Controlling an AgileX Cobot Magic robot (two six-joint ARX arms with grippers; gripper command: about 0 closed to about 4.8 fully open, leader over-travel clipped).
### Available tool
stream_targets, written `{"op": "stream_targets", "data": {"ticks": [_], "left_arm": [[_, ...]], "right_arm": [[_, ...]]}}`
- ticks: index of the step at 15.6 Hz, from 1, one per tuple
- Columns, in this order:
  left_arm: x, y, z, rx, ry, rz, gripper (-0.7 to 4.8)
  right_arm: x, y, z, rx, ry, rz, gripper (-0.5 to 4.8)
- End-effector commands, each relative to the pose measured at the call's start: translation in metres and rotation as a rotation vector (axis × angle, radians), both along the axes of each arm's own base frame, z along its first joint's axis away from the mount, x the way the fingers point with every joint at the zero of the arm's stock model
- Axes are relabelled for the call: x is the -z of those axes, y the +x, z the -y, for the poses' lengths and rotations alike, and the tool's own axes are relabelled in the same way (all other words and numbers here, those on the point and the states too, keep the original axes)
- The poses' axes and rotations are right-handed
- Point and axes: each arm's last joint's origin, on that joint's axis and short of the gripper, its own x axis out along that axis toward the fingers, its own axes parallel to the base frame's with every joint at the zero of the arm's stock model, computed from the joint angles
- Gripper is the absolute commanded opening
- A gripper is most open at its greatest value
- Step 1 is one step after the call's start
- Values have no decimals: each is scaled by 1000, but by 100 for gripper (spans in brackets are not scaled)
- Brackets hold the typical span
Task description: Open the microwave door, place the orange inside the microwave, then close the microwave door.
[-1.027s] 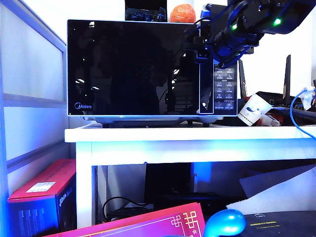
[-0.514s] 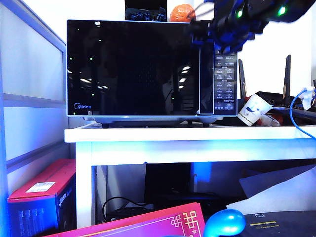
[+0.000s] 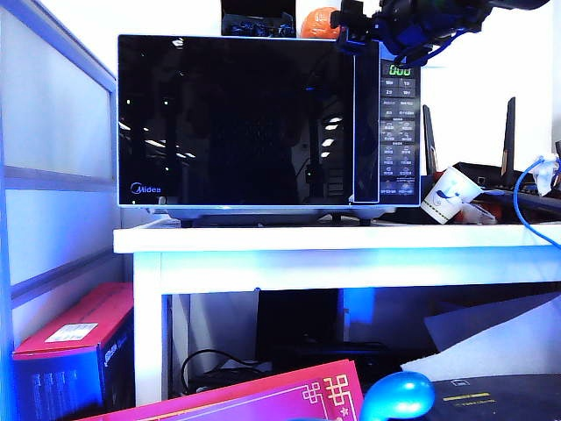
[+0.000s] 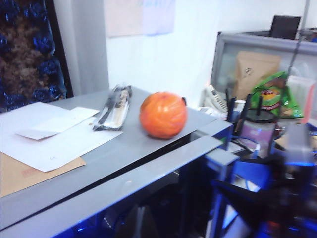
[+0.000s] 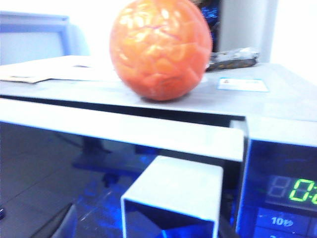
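Orange (image 3: 319,23) sits on the microwave (image 3: 267,123) roof at the upper middle of the exterior frame, back from the front edge, with bare roof around it. Its door (image 3: 237,123) is slightly ajar. Right fingers (image 3: 352,33) hover at the top corner just right of the fruit, not touching; I cannot tell their spread. The right wrist view and exterior frame show the lit display (image 5: 302,191). Left fingers are unseen; papers (image 4: 47,136) appear there.
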Motion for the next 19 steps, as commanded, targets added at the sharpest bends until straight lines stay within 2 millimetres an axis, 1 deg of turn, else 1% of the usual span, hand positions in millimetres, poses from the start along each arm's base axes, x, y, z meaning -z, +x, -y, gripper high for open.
{"op": "stream_targets", "data": {"ticks": [1, 4, 6, 7, 10, 12, 16, 19], "left_arm": [[6, 19, 5, -64, -9, 45, -4], [21, 45, 11, -181, -28, 74, -4], [29, 59, 15, -202, -40, 97, -4], [37, 69, 19, -202, -45, 108, -4], [55, 87, 25, -207, -29, 97, -4], [72, 101, 28, -273, -1, 87, -4], [82, 109, 31, -273, 10, 78, -4], [83, 110, 31, -273, 11, 76, -4]], "right_arm": [[-8, -5, -5, -125, -8, 39, 333], [-11, -7, -4, -120, -4, 49, 333], [-14, -8, -3, -108, 1, 60, 333], [-14, -8, -3, -109, 2, 61, 333], [-14, -8, -3, -109, 1, 60, 333], [-14, -9, -5, -157, -7, 64, 333], [-17, -10, -4, -159, 0, 94, 333], [-32, -16, -2, -160, 12, 155, 334]]}}
